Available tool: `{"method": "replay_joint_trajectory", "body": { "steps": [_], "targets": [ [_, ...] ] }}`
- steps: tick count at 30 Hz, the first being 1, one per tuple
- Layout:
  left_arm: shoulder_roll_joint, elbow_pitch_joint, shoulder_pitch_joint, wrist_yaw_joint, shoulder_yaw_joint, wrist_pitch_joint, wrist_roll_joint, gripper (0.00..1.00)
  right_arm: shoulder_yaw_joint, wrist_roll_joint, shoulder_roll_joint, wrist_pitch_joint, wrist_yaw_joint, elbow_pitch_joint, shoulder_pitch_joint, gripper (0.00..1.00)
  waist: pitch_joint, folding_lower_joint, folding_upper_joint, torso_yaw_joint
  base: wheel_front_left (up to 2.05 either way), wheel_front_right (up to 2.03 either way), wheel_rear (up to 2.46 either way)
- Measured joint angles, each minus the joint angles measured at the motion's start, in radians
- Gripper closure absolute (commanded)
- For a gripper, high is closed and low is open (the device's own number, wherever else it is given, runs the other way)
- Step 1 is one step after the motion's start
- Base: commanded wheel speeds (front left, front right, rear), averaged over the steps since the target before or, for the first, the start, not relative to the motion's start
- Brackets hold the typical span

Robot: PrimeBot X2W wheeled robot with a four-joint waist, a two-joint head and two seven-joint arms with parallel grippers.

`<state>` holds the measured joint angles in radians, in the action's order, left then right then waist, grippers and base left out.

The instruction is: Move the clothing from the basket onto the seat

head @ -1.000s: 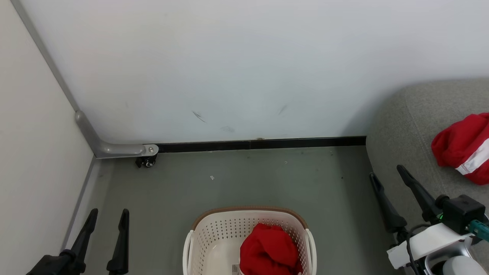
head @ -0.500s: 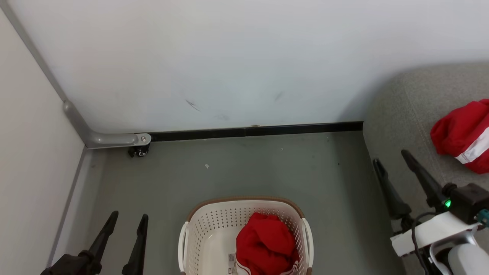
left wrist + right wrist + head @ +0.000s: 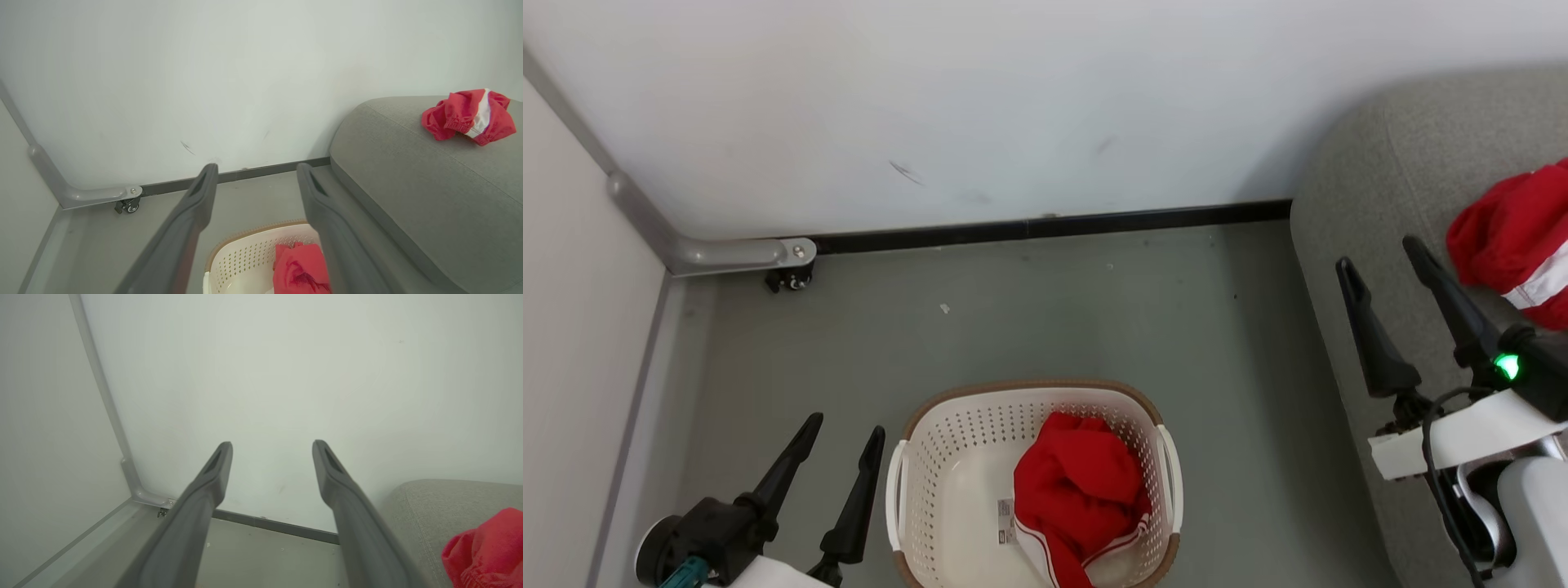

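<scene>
Since a second ago my head camera has tipped down, so the whole scene sits higher in the head view and more of the basket (image 3: pixel 964 433) shows; the things themselves lie where they were.

One red garment (image 3: pixel 1078 482), white-trimmed, is bunched in the basket's right half. A second red garment (image 3: pixel 1515 237) lies crumpled on the grey sofa (image 3: pixel 1372 163), making two in all, with one basket and one sofa.

My left gripper (image 3: pixel 844 426) hovers over the floor (image 3: pixel 1013 310) just left of the basket, its two fingers spread and holding nothing. My right gripper (image 3: pixel 1377 255) hangs over the sofa's near edge, its fingers also spread and empty — the outer one is near the second red garment, not touching it.

The basket stands on open grey floor, well apart from the white wall (image 3: pixel 1013 98) and apart from the sofa's side. A black skirting strip (image 3: pixel 1054 224) runs along the wall's foot. At the left corner a grey metal bracket (image 3: pixel 711 255) with a small caster wheel (image 3: pixel 788 280) meets a pale side panel (image 3: pixel 572 343) — that panel stands near my left gripper.
</scene>
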<state>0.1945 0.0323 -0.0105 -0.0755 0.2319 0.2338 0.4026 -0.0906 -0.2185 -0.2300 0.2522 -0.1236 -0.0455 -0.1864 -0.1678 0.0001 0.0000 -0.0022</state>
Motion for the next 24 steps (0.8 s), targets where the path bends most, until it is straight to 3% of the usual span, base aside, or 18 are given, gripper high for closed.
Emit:
{"method": "replay_joint_trajectory", "body": {
  "steps": [24],
  "targets": [
    [0.006, 0.092, -0.244, -0.036, 0.113, -0.054, -0.028, 0.00, -0.039, 0.000, -0.031, 0.000, 0.000, -0.068, -0.217, 0.00, -0.209, -0.0001, 0.0000, -0.054, 0.00, 0.00, 0.00]
  ]
}}
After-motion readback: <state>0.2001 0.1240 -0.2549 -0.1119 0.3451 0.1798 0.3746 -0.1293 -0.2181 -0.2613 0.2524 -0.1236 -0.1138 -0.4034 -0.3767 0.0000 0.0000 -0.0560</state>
